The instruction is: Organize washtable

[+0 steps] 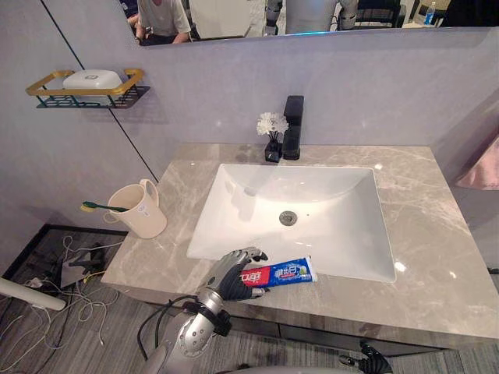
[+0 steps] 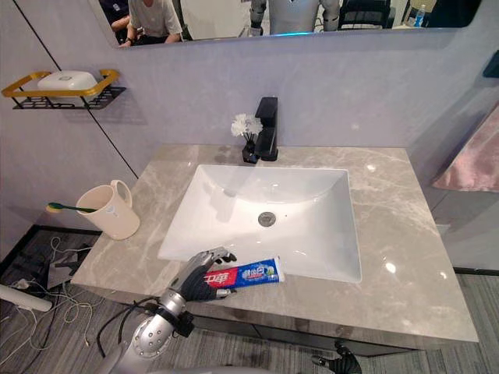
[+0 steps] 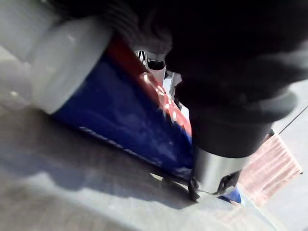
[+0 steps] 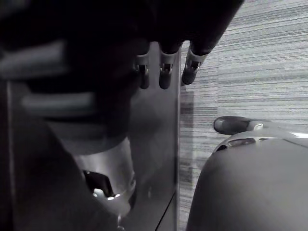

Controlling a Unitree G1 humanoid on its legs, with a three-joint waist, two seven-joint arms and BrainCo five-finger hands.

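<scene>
Stands at the pick-up step of the tidying, by the look of it. Grips one end of the red-and-blue toothpaste tube with a white cap (image 1: 284,273) in the curled fingers and thumb of the left robot hand (image 1: 230,270), on the front strip of the grey marble table (image 1: 437,234), just outside the front rim of the white rectangular sink (image 1: 234,226). Points the free end of the tube toward the robot's right, along that rim; cannot tell whether it rests on the stone or hangs just off it. Hangs the right robot hand (image 4: 165,67) low below the table's front edge, fingers loose and holding nothing. Leaves the cream plastic mug with a handle (image 1: 139,209) upright near the table's left edge, well apart from the tube, with a green-handled toothbrush (image 1: 97,206) lying across its mouth. Calls next, most likely, for a lift clear of the stone, a carry leftward past the sink's corner, and a tilt of the tube upright over the mug before release. Needs a firm hold throughout: a soft, slick tube, gripped near one end, probably sags or twists, and could knock the toothbrush off on the way in.
</scene>
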